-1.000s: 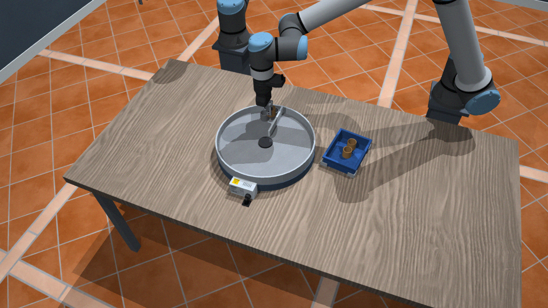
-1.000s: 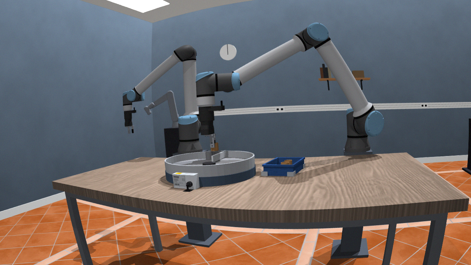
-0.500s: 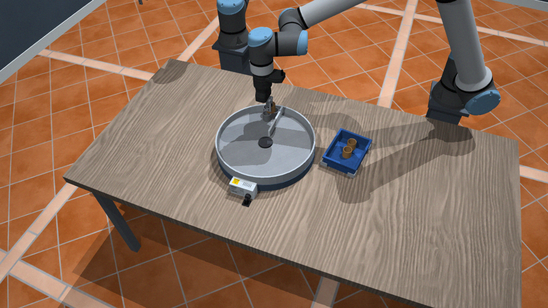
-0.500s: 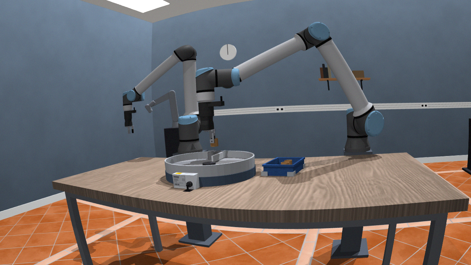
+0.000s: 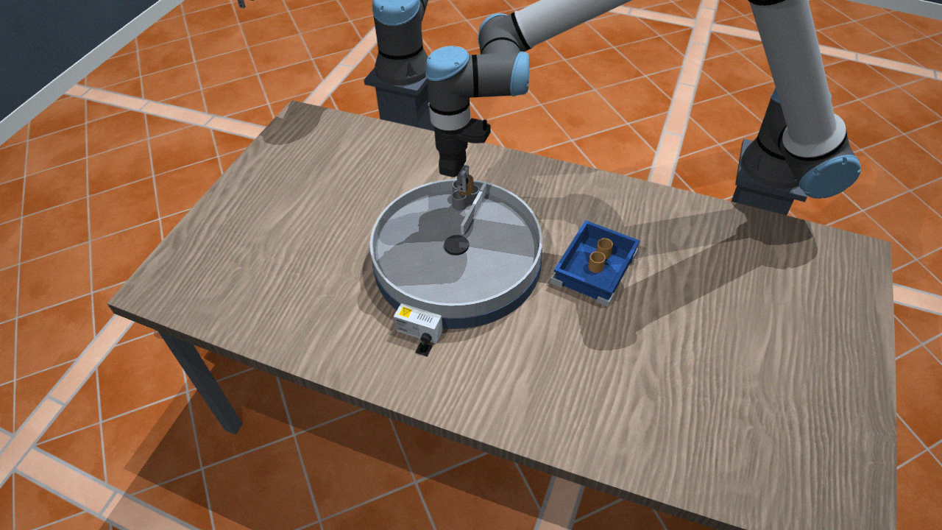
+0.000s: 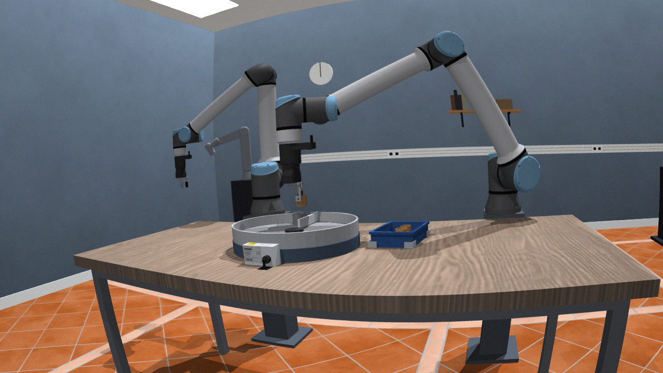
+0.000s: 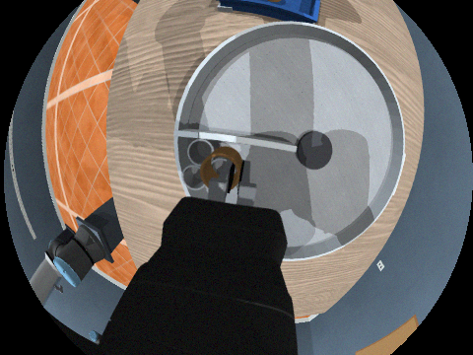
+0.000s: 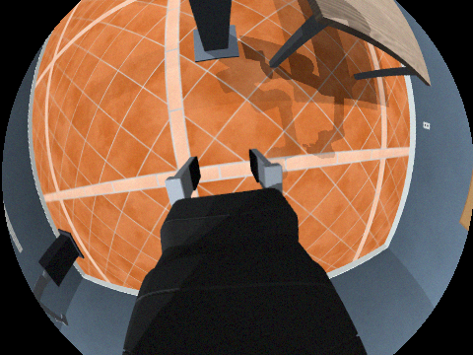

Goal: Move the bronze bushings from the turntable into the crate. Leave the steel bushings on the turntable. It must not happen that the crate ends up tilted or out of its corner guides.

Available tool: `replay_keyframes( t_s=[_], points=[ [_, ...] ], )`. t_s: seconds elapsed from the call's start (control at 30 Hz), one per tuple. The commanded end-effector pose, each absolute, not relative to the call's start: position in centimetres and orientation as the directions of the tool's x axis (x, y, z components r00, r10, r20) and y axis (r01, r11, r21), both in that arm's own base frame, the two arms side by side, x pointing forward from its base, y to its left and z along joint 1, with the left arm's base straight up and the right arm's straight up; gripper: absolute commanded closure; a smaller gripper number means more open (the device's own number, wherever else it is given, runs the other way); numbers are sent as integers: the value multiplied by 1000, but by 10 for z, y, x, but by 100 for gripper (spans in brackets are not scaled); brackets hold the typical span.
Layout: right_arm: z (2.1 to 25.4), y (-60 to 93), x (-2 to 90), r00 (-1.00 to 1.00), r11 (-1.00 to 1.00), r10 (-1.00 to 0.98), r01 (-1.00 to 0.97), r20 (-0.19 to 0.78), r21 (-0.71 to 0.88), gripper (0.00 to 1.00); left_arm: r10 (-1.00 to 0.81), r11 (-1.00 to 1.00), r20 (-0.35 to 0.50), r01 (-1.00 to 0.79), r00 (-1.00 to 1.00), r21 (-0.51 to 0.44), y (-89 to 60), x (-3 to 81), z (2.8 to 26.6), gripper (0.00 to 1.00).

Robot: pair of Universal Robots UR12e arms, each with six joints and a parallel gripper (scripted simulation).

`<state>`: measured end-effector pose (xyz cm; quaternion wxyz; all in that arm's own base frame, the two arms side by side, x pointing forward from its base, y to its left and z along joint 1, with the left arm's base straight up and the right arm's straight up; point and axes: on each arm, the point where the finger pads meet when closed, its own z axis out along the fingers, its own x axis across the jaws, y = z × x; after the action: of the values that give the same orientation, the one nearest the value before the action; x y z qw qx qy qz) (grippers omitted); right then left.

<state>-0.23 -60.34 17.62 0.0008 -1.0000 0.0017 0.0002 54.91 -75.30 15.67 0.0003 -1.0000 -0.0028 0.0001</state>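
Left claw grasping a bronze bushing; transfer to crate next

Top view: Left claw [image 5: 464,188] [image 6: 300,200] [image 7: 236,178] clenched on the held bushing [image 5: 468,185] [image 6: 302,200] [image 7: 204,170], over the turntable [image 5: 454,308] [image 6: 319,243] [image 7: 398,148]. Steel bushings [image 5: 458,200] [image 6: 296,217] [image 7: 200,140] stand beside the divider [image 5: 470,216] [image 6: 304,220] [image 7: 261,142]. Two bronze bushings [image 5: 596,263] [image 6: 400,229] upright in the crate [image 5: 576,282] [image 6: 388,239]. Crate looks level, within its corner guides [image 5: 603,301] [image 6: 409,244]. Right claw [image 5: 242,3] [image 6: 184,184] [image 8: 226,165] at the picture's edge.

Exterior view: held bushing is above the turntable rim, so the step in hand is judged to be the lift. Next move, judged: rise enough to clear rim and divider, cross to the crate, lower into free floor beside the two bushings, release. Risk: pressing on the crate wall could tip it or shift it from the guides. Control box [image 5: 417,322] [image 6: 261,254] on the tabletop [image 5: 659,395] [image 6: 463,273] has a yellow warning label and fine print, illegible. No brand readable.

Left wrist view: fingers pinch the bushing by its wall. Steel rings lie below; no other bronze seen on the turntable, though the held one hides part of the cluster.

Right wrist view: right claw released, fingers wide apart, nothing between them, over floor tiles. No writing read.

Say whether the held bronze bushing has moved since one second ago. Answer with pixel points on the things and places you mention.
Yes, upward: in the exterior view the bronze bushing [image 5: 469,185] [image 6: 302,200] [image 7: 207,173] now hangs clear above the turntable's rim [image 5: 372,257] [image 6: 354,227] [image 7: 400,148], where before it hung closer.
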Motion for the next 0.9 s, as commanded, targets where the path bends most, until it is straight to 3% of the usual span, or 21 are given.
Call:
replay_keyframes(
  t_s=[0.0,0.87],
  points=[
    [177,-604,-2,1000,-1000,-3,-3,0,0,0,6,-1000,1,6,1000,2,-754,549,158,100],
    [177,-604,-2,1000,-1000,-3,-3,0,0,0,6,-1000,1,6,1000,2,-728,555,158,100]
  ],
)
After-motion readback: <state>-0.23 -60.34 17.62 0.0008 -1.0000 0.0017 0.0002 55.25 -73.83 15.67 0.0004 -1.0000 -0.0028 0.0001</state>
